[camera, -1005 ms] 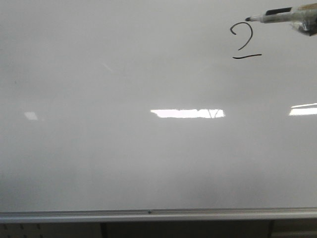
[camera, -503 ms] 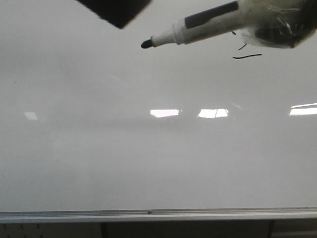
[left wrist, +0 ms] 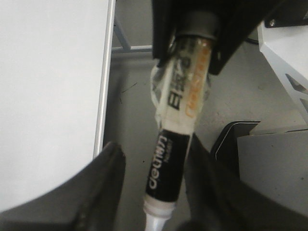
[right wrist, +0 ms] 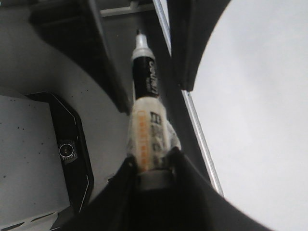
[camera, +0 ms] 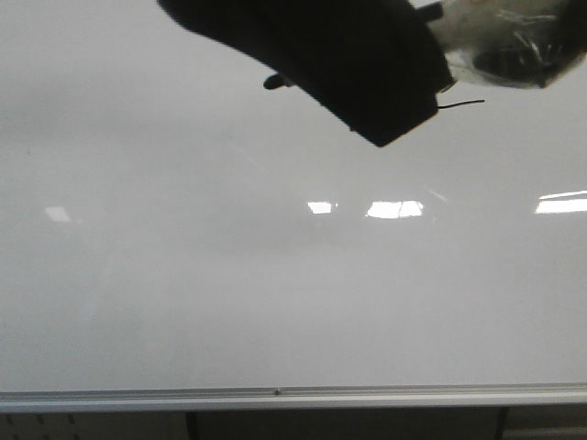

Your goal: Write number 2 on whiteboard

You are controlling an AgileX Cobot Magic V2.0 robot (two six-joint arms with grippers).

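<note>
The whiteboard (camera: pixel 275 293) fills the front view, with its silver rail (camera: pixel 275 396) along the bottom. Of the number 2, only the base stroke (camera: pixel 463 104) shows at the upper right; the hook is hidden behind my left gripper (camera: pixel 348 64). My right gripper (right wrist: pixel 151 159) is shut on the taped end of a black-and-white marker (right wrist: pixel 144 91), held away from the board. My left gripper (left wrist: pixel 154 147) is open, its fingers (left wrist: pixel 103 192) on either side of the marker's barrel (left wrist: pixel 166 168). The marker tip (camera: pixel 272 82) pokes out to the left of the left gripper.
Bright rectangular light reflections (camera: pixel 394 209) lie across the middle of the board. A dark stand shows below the rail. Grey and black robot housing (left wrist: pixel 269 168) lies beside the board edge (left wrist: pixel 103 86) and also shows in the right wrist view (right wrist: pixel 29 159).
The marker has come off the board toward the camera. My left gripper has come in from the upper left and now straddles the marker's barrel, covering the hook of the 2.
</note>
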